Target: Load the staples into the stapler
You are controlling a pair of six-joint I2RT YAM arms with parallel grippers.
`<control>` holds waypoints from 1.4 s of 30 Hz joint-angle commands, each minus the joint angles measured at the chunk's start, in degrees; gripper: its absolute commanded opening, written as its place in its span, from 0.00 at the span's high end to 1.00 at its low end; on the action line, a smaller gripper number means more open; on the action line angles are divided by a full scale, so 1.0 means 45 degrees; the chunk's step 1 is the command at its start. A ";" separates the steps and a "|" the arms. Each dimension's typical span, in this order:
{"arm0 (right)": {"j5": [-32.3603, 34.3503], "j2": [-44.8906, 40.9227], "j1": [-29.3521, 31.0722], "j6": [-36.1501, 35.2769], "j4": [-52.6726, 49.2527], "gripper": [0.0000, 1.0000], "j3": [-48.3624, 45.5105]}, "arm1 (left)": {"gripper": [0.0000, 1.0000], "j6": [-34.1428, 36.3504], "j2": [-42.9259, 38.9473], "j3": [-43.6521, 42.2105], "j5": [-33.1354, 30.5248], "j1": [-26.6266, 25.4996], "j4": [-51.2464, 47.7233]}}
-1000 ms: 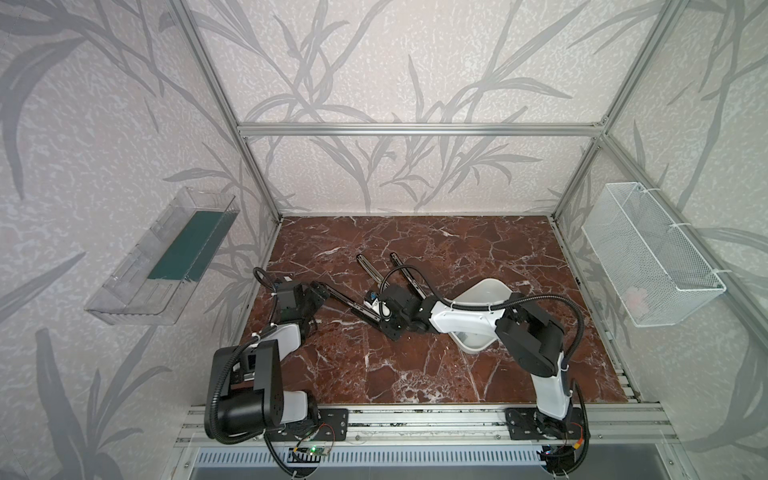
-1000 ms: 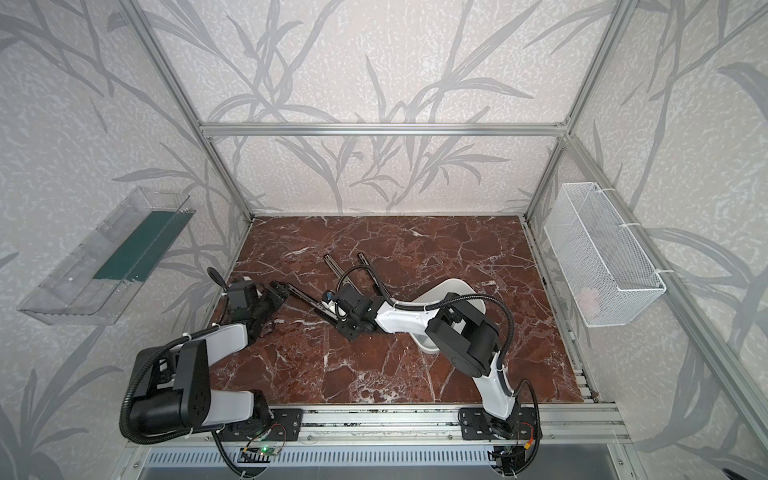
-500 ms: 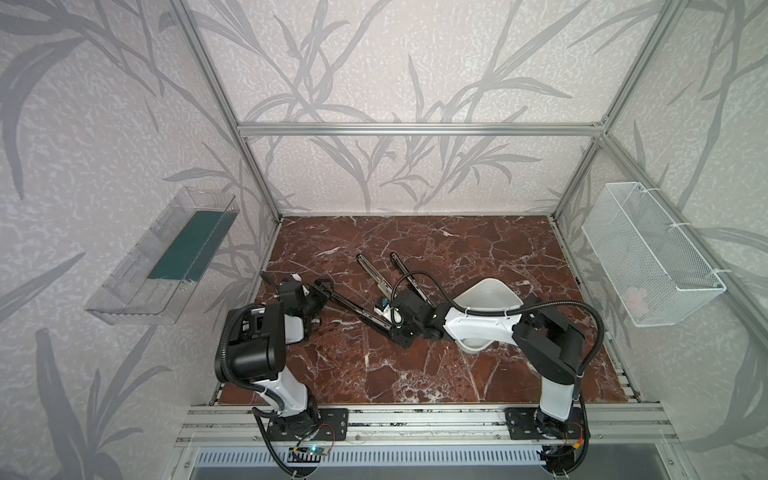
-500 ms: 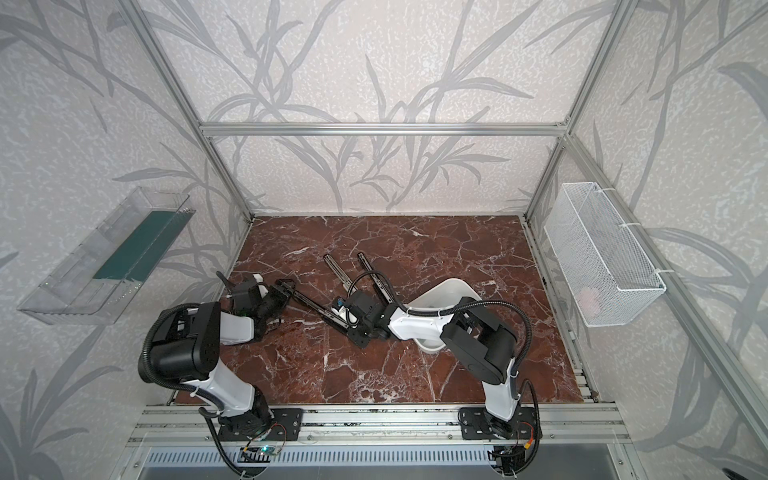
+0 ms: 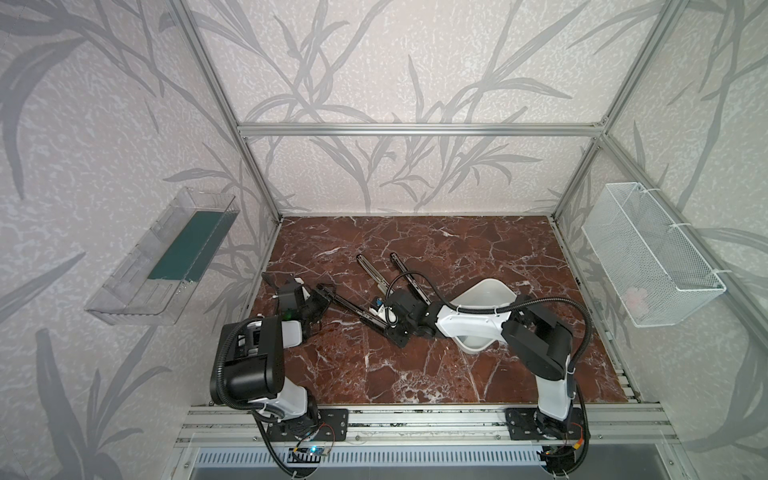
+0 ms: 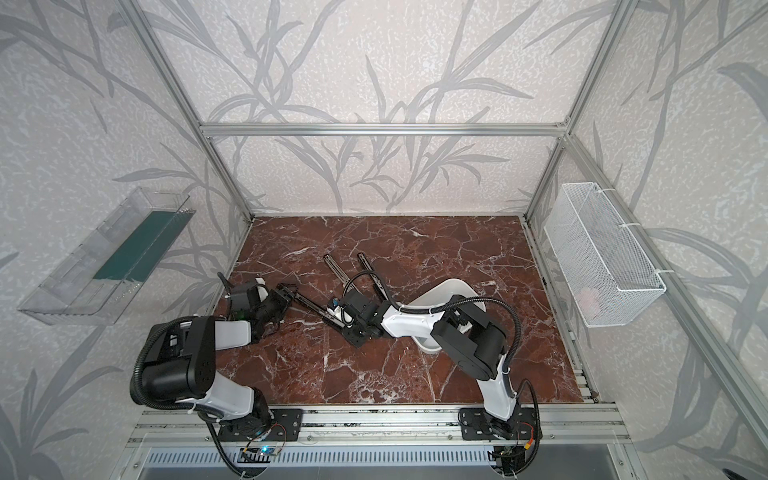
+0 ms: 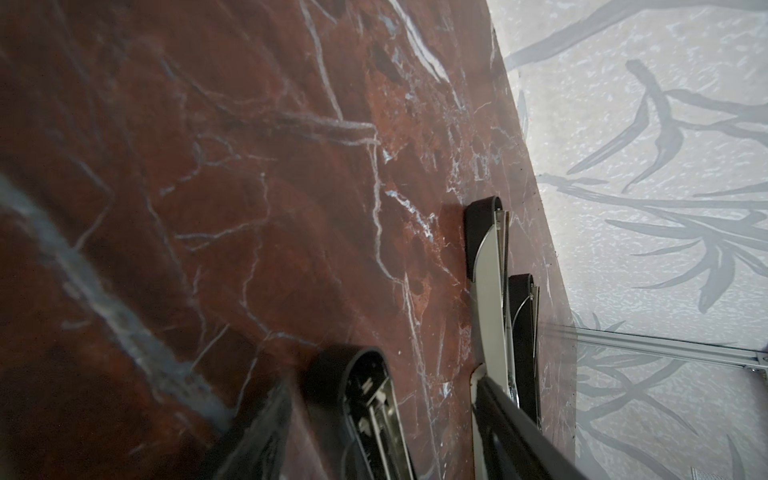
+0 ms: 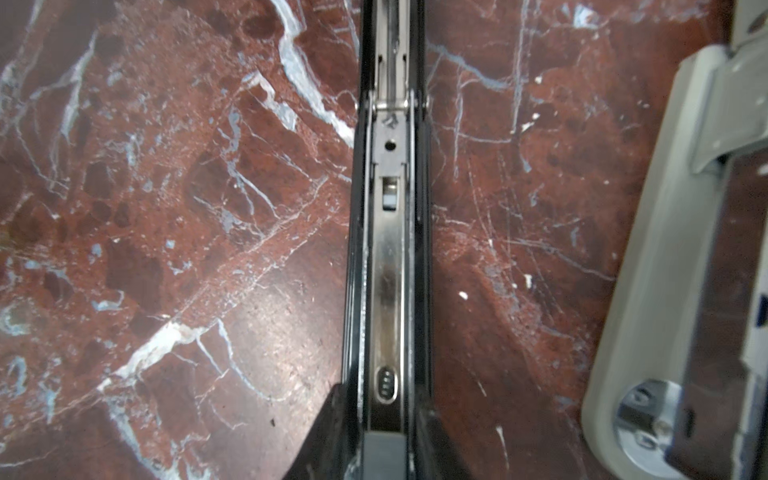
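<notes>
Marble table (image 5: 478, 365): white bowl (image 5: 484, 297) partly hidden by the right arm. Two more staplers (image 5: 372, 272) fan out just behind the stapler (image 5: 357, 309), which lies opened flat left of centre; staples too small to make out. Right gripper (image 5: 386, 320) clamped on the stapler's right-hand end; left gripper (image 5: 325, 294) parted, fingers (image 7: 511, 428) straddling its left-hand end, one side clear.
</notes>
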 commanded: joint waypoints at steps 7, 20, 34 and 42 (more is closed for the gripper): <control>-0.0073 -0.0642 0.0021 0.0216 0.0637 0.91 -0.0816 | 0.28 -0.0088 0.0196 -0.0089 0.0551 -0.0008 -0.0084; -0.0283 -0.1908 -0.0044 0.1989 0.4527 0.99 -0.2895 | 0.29 -0.0588 -0.0101 -0.0448 0.0845 -0.0042 0.0226; -0.0317 -0.2687 0.0128 0.1615 0.5698 1.00 -0.3514 | 0.21 -0.2196 -0.0112 -0.0546 0.1133 -0.1112 0.1270; -0.0373 -0.2402 0.0190 0.1685 0.5458 1.00 -0.3230 | 0.20 -0.3233 0.0161 -0.0958 0.0902 -0.1525 0.2425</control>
